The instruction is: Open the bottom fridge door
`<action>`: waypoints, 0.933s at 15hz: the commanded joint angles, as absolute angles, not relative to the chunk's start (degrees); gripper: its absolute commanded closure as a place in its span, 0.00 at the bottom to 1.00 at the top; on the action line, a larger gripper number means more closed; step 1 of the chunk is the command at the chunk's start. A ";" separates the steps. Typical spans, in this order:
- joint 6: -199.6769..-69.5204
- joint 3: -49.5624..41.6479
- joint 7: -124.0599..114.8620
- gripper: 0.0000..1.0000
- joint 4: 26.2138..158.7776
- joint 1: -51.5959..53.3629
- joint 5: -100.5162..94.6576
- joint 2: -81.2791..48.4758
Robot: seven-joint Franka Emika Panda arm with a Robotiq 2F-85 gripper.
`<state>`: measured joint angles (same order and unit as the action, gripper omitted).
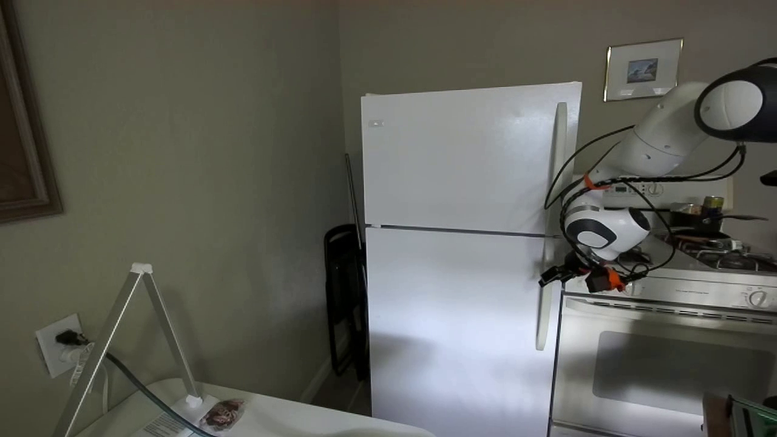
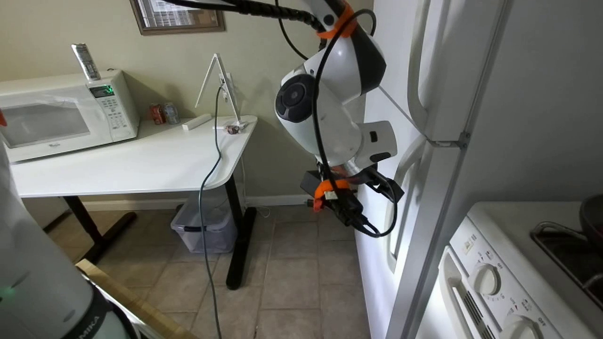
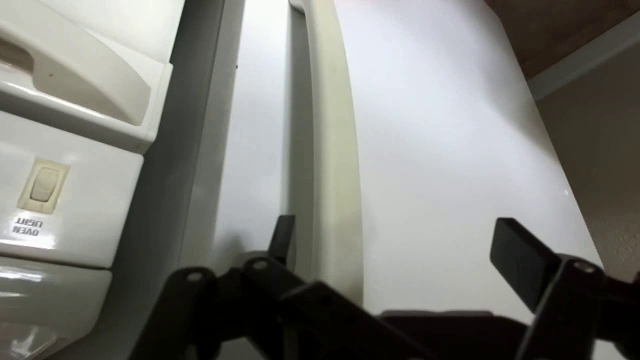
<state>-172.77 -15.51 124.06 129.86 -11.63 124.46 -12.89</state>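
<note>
The bottom fridge door (image 1: 452, 315) is a plain white panel, closed, below the freezer door in an exterior view; part of its front also shows in an exterior view (image 2: 372, 268). Its long vertical handle (image 1: 544, 318) runs along the edge near the oven. In the wrist view the handle (image 3: 336, 150) rises from between the fingers, close to the left finger. My gripper (image 3: 395, 235) is open, with wide-spread black fingers around the handle's line. The right finger is well apart from the handle, over the door panel. Whether the left finger touches the handle cannot be told.
The freezer door (image 1: 461, 158) is shut above. The white oven and stove (image 1: 668, 340) stand close beside the fridge on the handle side. A white table (image 2: 141, 160) with a microwave (image 2: 56, 113) stands across the tiled floor. Loose cables (image 2: 316, 113) hang along the arm.
</note>
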 commanded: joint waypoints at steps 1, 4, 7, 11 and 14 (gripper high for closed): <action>-174.14 -18.67 133.30 0.00 126.36 -9.33 131.10 -14.22; -172.00 -20.77 137.22 0.01 124.11 -8.02 134.60 -15.44; -168.90 -22.01 139.19 0.25 123.15 -6.84 137.31 -16.98; -167.53 -22.01 138.27 0.55 124.13 -6.30 137.15 -18.36; -168.56 -21.35 136.04 0.76 125.80 -6.24 135.22 -18.18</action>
<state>-167.68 -22.01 134.39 123.95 -7.86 134.37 -17.81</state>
